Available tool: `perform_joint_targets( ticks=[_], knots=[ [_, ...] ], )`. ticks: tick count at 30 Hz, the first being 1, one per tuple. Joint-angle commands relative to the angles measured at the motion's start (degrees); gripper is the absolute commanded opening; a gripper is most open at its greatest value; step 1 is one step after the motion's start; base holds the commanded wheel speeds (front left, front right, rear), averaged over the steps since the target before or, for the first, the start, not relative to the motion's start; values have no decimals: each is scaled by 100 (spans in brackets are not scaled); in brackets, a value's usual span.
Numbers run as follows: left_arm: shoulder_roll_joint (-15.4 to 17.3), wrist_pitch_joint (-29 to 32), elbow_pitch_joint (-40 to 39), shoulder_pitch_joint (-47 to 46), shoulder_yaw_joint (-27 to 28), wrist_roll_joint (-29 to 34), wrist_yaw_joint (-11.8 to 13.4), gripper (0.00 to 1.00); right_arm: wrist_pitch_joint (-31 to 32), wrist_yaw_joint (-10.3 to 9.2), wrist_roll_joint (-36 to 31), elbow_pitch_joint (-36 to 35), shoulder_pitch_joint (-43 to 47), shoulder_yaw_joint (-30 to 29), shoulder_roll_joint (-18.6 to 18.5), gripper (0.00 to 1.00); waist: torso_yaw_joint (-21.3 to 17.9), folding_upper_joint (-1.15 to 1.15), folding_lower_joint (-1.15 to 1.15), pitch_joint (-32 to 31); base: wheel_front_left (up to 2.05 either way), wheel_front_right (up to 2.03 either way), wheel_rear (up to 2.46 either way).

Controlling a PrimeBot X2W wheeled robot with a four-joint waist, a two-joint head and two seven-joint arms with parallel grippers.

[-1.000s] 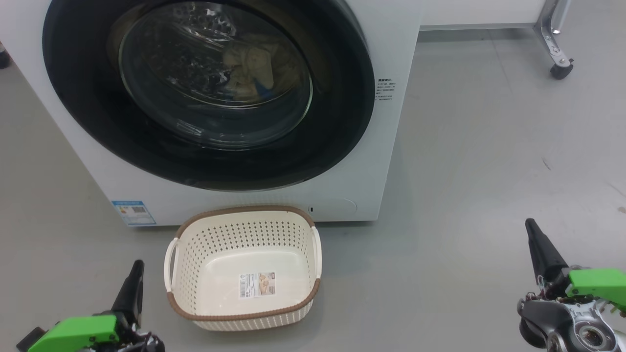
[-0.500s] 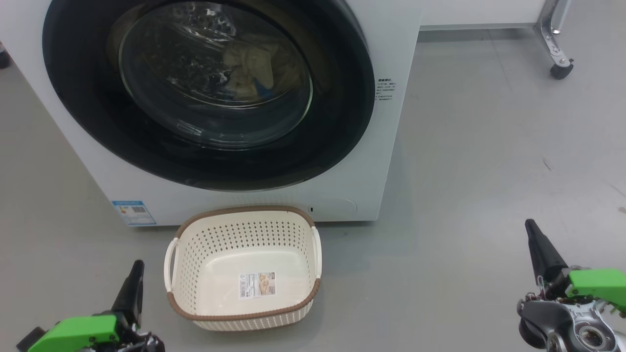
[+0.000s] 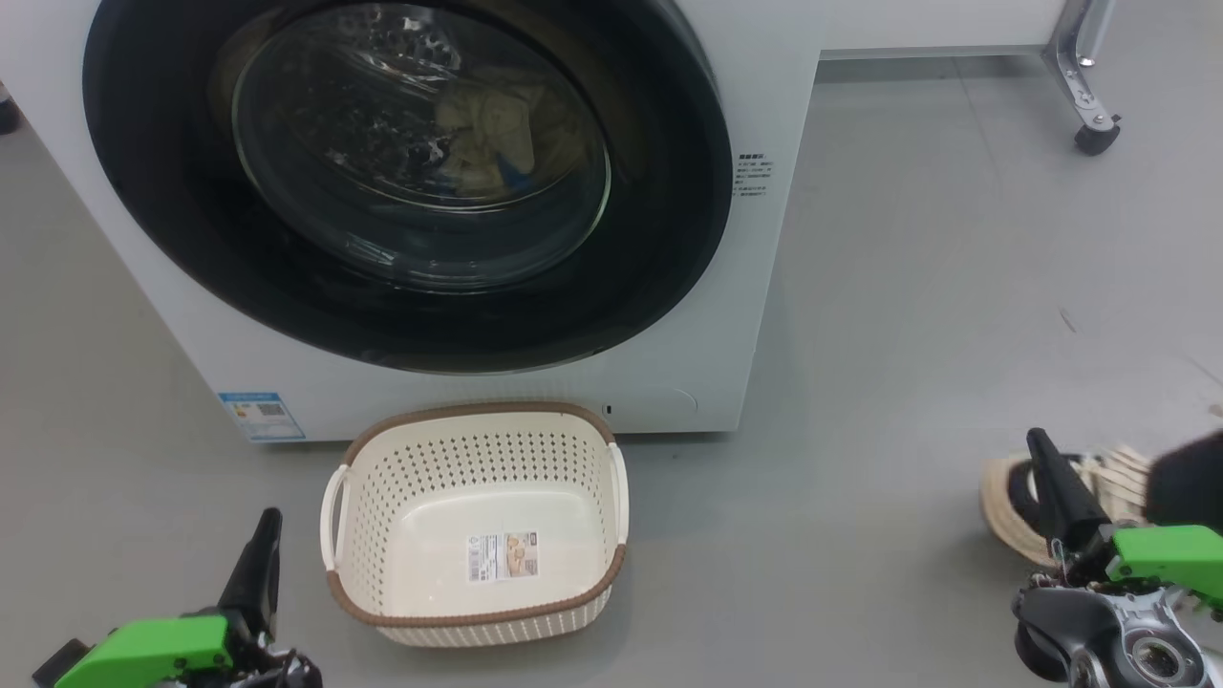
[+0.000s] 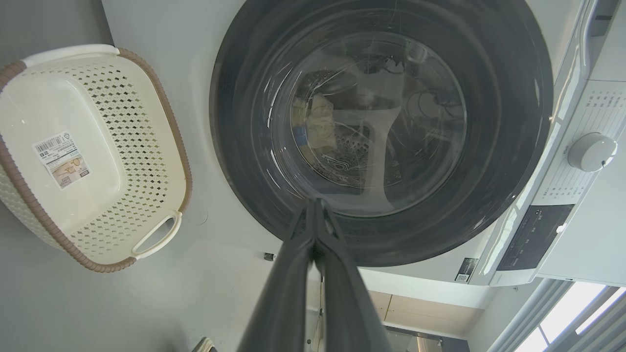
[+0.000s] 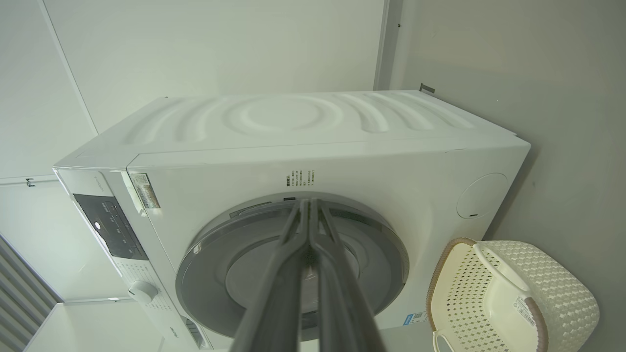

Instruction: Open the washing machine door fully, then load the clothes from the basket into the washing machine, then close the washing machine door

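Door (image 3: 659,239) shut, clothes (image 3: 492,134) inside behind it. Basket (image 3: 478,449) empty, just in front of washer (image 3: 764,287). Both hands pinched together, holding nothing. Left hand (image 3: 270,521) near-left beside basket, nearer the door. Right hand (image 3: 1037,444) near-right, by someone's shoe (image 3: 1003,511). Looks done.
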Motion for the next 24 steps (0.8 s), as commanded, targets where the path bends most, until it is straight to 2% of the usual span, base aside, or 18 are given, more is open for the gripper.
perform_joint_targets(
  ticks=[1, 24],
  knots=[
    [53, 42, -165, -270, 202, -30, -42, 0, 30, -15, -22, -180, -326, 92, -34, 0, 0, 0, 0, 0, 0, 0, 0],
    [53, 42, -165, -270, 201, -30, -42, 0, 48, -15, -40, -179, -328, 71, -19, 0, 0, 0, 0, 0, 0, 0, 0]
  ],
)
